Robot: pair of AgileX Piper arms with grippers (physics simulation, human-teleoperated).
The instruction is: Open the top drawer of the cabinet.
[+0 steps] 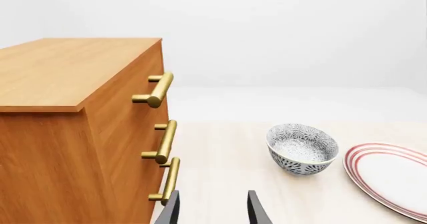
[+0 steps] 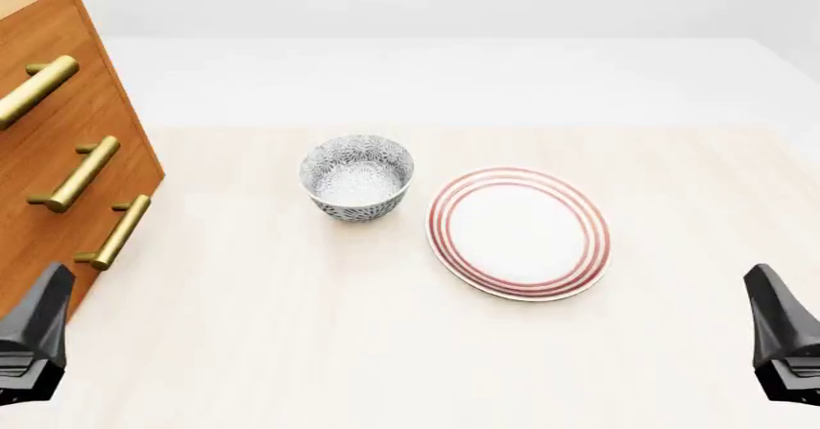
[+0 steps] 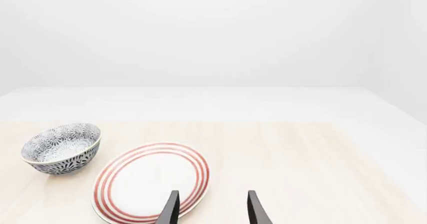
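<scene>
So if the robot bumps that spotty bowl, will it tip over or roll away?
Probably not tip: the bowl sits upright on what looks like a narrow foot on the flat table, so a gentle push should slide it. It looks like glazed ceramic, so likely slippery and breakable. A push to the right might knock the plate beside it.

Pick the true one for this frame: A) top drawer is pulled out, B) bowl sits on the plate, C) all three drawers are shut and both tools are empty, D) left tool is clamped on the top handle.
C: the top drawer sits flush with the two below it on the cabinet, and the left tool and right tool are open, holding nothing.
</scene>
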